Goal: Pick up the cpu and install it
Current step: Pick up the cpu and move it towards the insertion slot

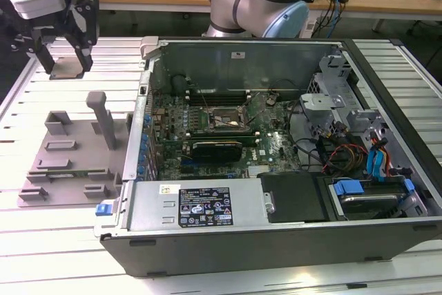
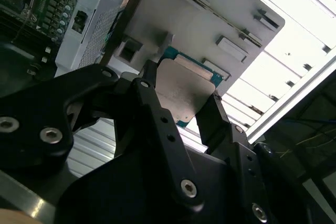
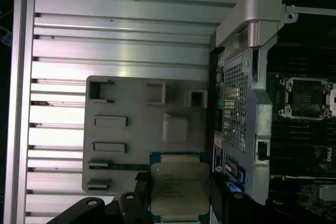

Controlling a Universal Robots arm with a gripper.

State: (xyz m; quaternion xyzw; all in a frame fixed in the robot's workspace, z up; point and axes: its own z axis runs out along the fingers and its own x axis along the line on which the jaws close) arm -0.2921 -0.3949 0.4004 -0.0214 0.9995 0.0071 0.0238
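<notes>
The cpu (image 1: 69,68) is a flat square chip with a silver top and a thin blue-green edge. It hangs in the air above the slatted table, at the far upper part of the exterior view's left. My gripper (image 1: 66,60) is shut on it, a black finger on each of two opposite edges. Both wrist views show the cpu (image 2: 185,92) (image 3: 179,188) held between the fingers (image 2: 152,93) over the grey fixture tray (image 3: 136,129). The black motherboard socket (image 1: 224,119) sits open inside the computer case, well off to the exterior view's right of the gripper.
The grey fixture tray (image 1: 65,160) with an upright post (image 1: 103,119) lies on the table below the gripper. The open computer case (image 1: 276,150) has a raised side wall (image 1: 141,122) between tray and socket. Cables, drive bays and a power supply (image 1: 200,205) surround the board.
</notes>
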